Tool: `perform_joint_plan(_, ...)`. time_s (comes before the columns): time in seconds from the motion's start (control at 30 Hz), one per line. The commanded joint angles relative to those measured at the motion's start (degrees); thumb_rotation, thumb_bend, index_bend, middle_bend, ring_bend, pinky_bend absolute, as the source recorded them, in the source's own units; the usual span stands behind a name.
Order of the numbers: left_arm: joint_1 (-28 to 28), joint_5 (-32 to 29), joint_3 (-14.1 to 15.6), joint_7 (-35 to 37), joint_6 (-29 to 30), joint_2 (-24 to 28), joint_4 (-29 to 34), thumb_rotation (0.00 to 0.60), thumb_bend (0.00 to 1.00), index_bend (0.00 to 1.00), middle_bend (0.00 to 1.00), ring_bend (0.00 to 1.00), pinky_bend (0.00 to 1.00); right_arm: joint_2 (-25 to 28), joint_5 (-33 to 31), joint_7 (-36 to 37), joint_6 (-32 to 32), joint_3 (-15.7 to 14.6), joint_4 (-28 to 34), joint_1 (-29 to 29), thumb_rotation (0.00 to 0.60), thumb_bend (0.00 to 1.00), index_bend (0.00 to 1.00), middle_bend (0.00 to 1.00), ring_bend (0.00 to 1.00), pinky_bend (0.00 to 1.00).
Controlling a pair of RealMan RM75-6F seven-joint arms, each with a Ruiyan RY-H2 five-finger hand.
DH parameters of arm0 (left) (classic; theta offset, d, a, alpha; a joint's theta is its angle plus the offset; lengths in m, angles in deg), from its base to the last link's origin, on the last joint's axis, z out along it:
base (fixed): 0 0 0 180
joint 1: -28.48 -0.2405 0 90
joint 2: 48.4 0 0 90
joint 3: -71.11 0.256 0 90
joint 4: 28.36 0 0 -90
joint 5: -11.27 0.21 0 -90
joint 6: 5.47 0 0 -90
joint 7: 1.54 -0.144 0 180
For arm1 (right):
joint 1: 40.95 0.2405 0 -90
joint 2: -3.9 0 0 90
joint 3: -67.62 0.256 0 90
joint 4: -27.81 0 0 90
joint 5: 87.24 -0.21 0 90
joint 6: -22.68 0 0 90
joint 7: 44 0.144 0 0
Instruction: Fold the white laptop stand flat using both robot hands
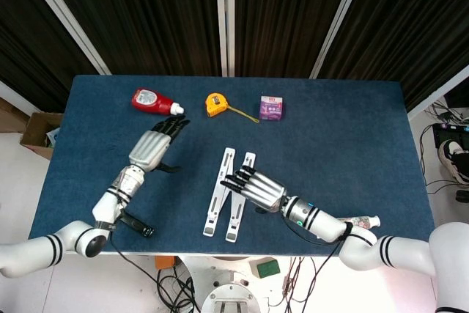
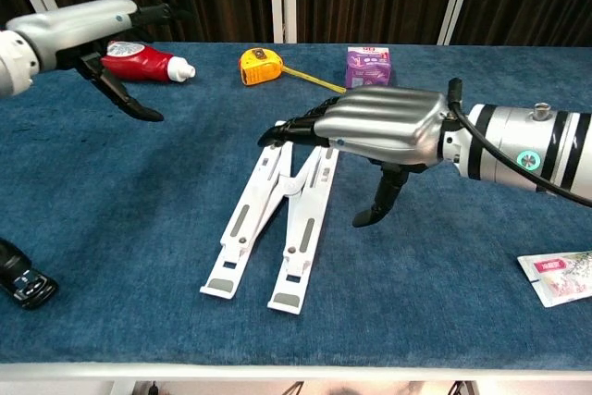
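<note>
A red bottle [image 1: 154, 101] with a white cap, a yellow tape measure [image 1: 215, 103] and a small purple box [image 1: 272, 107] line the upper middle of the frame. A toothpaste tube [image 2: 558, 276] lies at lower right, a black object [image 2: 25, 287] at lower left.

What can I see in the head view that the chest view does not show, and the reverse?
Only the head view shows the whole tabletop, the cardboard box on the floor and the floor cables. Only the chest view shows the gap under the right hand, raised above the white laptop stand. Both show the stand, the left hand, red bottle, yellow tape measure, purple box and tube.
</note>
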Motion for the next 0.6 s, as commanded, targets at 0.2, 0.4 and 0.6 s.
perform_joint_plan(0.2, -3.06, -0.81, 0.97, 1.09, 1.63, 2.77, 2.14, 0.6, 0.05, 0.0, 0.0, 0.0, 0.14, 0.7, -3.89, -4.88, -12.22, 2.07, 0.77, 9.72, 0.6, 0.0, 0.0, 0.0, 0.0, 0.0)
perform_joint_plan(0.4, -3.95, -0.69, 1.15, 2.13, 1.72, 3.05, 1.88, 0.6, 0.05, 0.0, 0.0, 0.0, 0.14, -2.54, -3.36, -3.39, -14.17, 1.62, -3.18, 12.54, 0.6, 0.0, 0.0, 0.0, 0.0, 0.0)
perform_joint_plan(0.6, -4.49, -0.52, 1.18, 3.35, 1.49, 2.9, 1.1, 0.6, 0.05, 0.0, 0.0, 0.0, 0.14, -4.26, -3.01, -2.27, -14.93, 0.85, -5.5, 14.19, 0.6, 0.0, 0.0, 0.02, 0.0, 0.0)
